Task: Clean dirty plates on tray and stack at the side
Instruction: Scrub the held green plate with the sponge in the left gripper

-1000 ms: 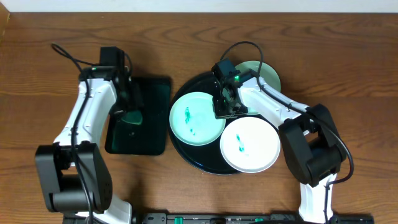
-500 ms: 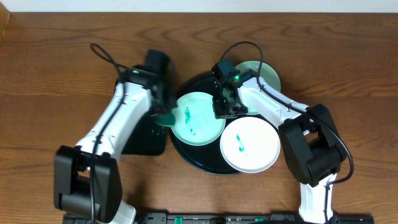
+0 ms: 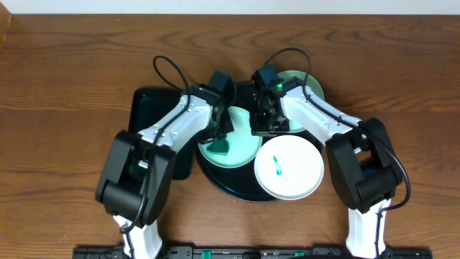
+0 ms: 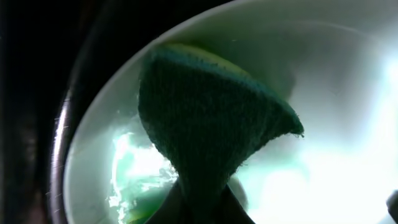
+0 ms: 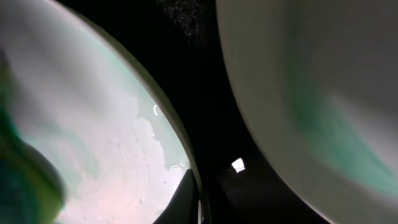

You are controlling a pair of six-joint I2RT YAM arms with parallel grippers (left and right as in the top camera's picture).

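Brown wood table (image 3: 72, 72) holds the tray (image 3: 215, 178), mid-frame. On it the left gripper (image 3: 219, 142) pinches a green sponge (image 4: 205, 118) against the left plate (image 3: 246, 146); the right gripper (image 3: 262, 126) nips its rim. Rub small circles and press softly.

A brown wooden worktop (image 3: 57, 86) with dark grain fills the overhead view, and a pale strip of wall (image 3: 215, 6) runs along its far edge. A rectangular black tray (image 3: 154, 104) with a glossy, green-tinted floor lies on it, left of centre. A dark green sponge (image 4: 211, 118) with a woven face shows a yellowish upper edge.
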